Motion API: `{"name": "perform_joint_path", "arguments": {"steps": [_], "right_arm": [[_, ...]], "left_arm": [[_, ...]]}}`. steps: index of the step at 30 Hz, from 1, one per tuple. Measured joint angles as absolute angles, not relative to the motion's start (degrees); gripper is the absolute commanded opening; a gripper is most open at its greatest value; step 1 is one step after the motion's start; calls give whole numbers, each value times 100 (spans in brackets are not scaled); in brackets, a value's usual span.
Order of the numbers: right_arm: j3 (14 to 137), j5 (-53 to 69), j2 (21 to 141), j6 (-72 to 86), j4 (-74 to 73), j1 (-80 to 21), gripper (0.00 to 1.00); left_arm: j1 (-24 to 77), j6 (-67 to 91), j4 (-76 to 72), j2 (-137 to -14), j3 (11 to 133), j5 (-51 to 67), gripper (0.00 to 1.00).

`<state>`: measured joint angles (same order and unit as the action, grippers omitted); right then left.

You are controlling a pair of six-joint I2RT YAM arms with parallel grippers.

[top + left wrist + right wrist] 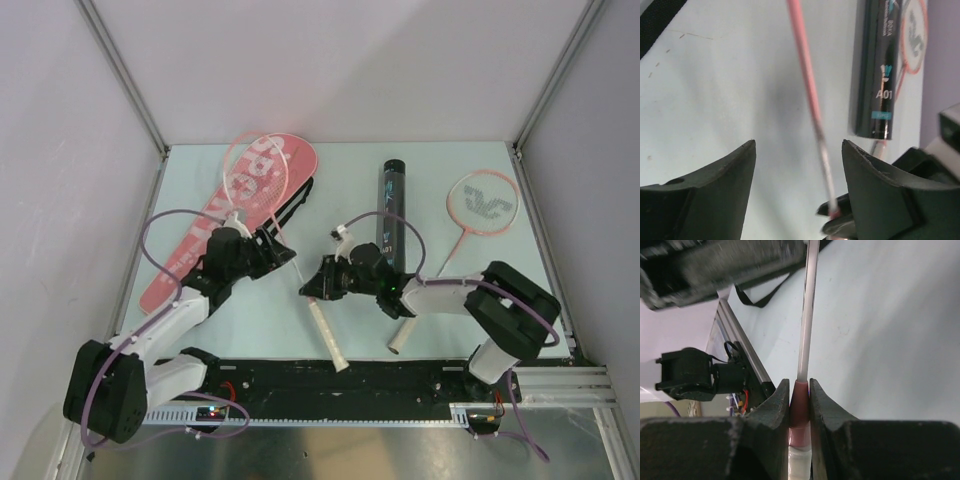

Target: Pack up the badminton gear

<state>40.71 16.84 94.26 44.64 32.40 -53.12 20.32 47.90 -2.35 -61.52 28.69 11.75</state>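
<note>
A pink-framed racket lies with its head (255,172) over the pink racket case (200,245) and its white handle (328,335) toward the near edge. My right gripper (312,290) (799,385) is shut on the pink cone (800,407) at the top of that handle. My left gripper (283,252) (799,144) is open, and the racket's shaft (807,85) runs between its fingers without touching them. The black tube (392,212) (881,70) lies at centre. The second racket (480,203) lies at the right. I cannot make out any shuttlecocks.
The case's black strap (290,205) (755,300) lies loose beside the case. The second racket's white handle (402,335) rests near my right arm. Grey walls and metal rails (540,260) bound the table. A black rail (340,385) runs along the near edge.
</note>
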Motion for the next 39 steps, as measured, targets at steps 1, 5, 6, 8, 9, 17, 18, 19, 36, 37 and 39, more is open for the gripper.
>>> {"name": "perform_joint_path", "arguments": {"steps": [1, 5, 6, 8, 9, 17, 18, 19, 36, 37, 39], "right_arm": [[4023, 1680, 9321, 4484, 3229, -5262, 0], [3721, 1597, 8742, 4582, 3197, -5024, 0], [3623, 1564, 8558, 4609, 3148, -4971, 0], [3437, 1483, 8165, 4657, 3011, -4873, 0], [3354, 1415, 7964, 4676, 2917, -4836, 0], [2764, 840, 6375, 4742, 2204, -4724, 0], [2714, 781, 6195, 4757, 2121, -4722, 0], [2668, 735, 6029, 4759, 2043, -4718, 0], [2357, 130, 3548, 4617, 569, -4497, 0], [2357, 99, 3509, 4600, 526, -4477, 0], [2357, 60, 3494, 4580, 462, -4442, 0]], "left_arm": [[2036, 4663, -119, -6119, 2906, 1177, 70], [2036, 3765, 698, -6080, 3350, 1035, 63], [2036, 3426, 845, -6038, 3465, 952, 63], [2036, 2703, 1068, -5861, 3645, 766, 65], [2036, 2327, 1153, -5741, 3706, 646, 66], [2014, -766, 1406, -6012, 4202, -683, 59], [1984, -1057, 1411, -6239, 4257, -797, 57], [1942, -1326, 1420, -6504, 4313, -906, 54], [1293, -2956, 1245, -9216, 4995, -1431, 49], [1288, -2958, 1236, -9216, 4995, -1424, 50], [1288, -2961, 1192, -9216, 4995, -1378, 52]]}}
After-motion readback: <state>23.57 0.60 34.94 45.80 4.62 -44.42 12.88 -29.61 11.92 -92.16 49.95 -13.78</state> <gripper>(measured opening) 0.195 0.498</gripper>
